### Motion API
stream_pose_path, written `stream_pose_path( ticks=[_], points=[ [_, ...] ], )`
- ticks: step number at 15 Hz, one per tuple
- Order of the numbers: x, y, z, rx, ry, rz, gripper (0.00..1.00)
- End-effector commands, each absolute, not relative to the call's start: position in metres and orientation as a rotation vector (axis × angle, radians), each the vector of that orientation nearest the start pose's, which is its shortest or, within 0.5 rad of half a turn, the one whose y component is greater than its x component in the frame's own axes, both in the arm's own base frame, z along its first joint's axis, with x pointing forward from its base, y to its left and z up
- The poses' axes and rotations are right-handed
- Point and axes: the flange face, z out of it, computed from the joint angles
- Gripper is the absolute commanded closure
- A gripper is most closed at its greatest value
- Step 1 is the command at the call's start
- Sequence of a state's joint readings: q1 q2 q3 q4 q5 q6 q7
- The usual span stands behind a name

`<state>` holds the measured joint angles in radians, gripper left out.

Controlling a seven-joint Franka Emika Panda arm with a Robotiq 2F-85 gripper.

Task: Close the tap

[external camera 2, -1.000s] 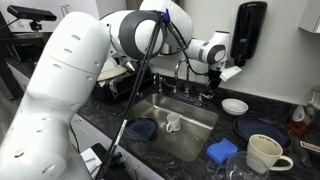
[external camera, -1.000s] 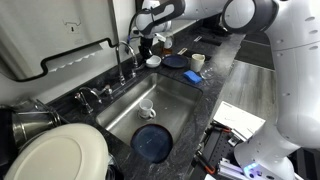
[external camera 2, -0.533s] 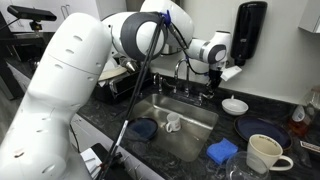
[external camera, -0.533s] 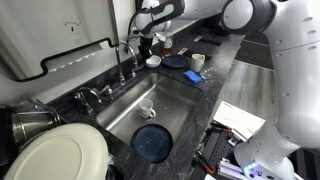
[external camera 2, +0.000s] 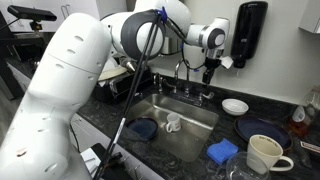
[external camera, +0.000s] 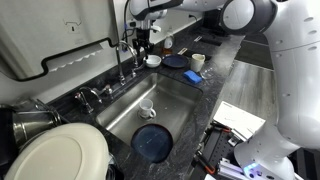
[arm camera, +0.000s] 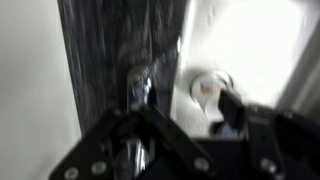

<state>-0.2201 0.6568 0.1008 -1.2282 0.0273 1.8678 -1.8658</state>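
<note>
Hanging fingers-down at the back of the sink (external camera: 172, 98), the gripper (external camera: 140, 46) is just beside the tap (external camera: 122, 62), fingertips well below the top of its arched spout. In an exterior view the tap (external camera 2: 180, 74) stands clear of the gripper (external camera 2: 208, 70), which is on the side twd the white bowl (external camera 2: 235, 105). Wrist view (v. blurred): fingers (arm camera: 235, 112) look spread apart w/ nothing held. A shiny chrome bit (arm camera: 138, 88) shows just past one finger, not in the gap. Can't tell whether anything touches the tap. Tap base is on the dark countertop (external camera: 222, 62) behind the basin.
</note>
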Motion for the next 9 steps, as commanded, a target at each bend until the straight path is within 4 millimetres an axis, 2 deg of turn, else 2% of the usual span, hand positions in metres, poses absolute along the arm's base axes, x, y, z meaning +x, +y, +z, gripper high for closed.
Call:
stream_pose_path(
  ticks=[1, 2, 4, 6, 9],
  points=[
    [0.724, -0.111, 0.457, 1.978, 2.416, 0.087, 0.05],
    [0.724, -0.107, 0.464, 1.957, 2.409, 0.080, 0.01],
    [0.725, -0.102, 0.486, 1.925, 2.355, 0.083, 0.00],
    [0.722, -0.104, 0.513, 1.895, 2.288, 0.067, 0.00],
    [0.715, -0.112, 0.540, 1.917, 2.199, 0.053, 0.00]
  ],
)
